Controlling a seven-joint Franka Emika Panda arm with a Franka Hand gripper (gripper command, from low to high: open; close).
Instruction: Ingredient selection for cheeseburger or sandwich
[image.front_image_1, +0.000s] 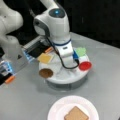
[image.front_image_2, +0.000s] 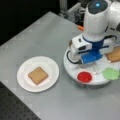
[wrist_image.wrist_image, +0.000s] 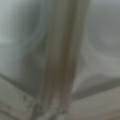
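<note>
We can't tell how the fingers stand: the gripper (image.front_image_1: 68, 65) is down low over the middle of the white round tray (image.front_image_1: 65, 78), and its tips are hidden by its own body in both front views. The wrist view is filled with pale grey surface and one blurred upright tan strip, nothing we can name. Whether the gripper touches anything, we cannot tell.

Around the gripper on the tray in a front view: yellow cheese square (image.front_image_1: 45, 58) at the tray's left top, just beside the arm's wrist; dark brown round patty (image.front_image_1: 46, 73) at the tray's left edge; red disc (image.front_image_1: 85, 66) at the right edge; green lettuce-like piece (image.front_image_1: 81, 51) at the right top, partly behind the wrist. A black cable (image.front_image_1: 65, 65) loops down from the wrist over the tray.

In a front view the tray (image.front_image_2: 72, 72) shows the red disc (image.front_image_2: 84, 77) at its bottom edge, the green piece (image.front_image_2: 110, 74) at right, and a brown toast square (image.front_image_2: 114, 55) at far right, partly cut by the frame edge.

Well apart from the tray, a white paper plate (image.front_image_1: 60, 106) sits on the grey bench (image.front_image_1: 22, 100) with one brown toast square (image.front_image_1: 76, 114) lying flat on it, alone. In a front view the same plate (image.front_image_2: 25, 82) is at left with its toast (image.front_image_2: 37, 75) near centre. Nothing stacked on that toast.
</note>
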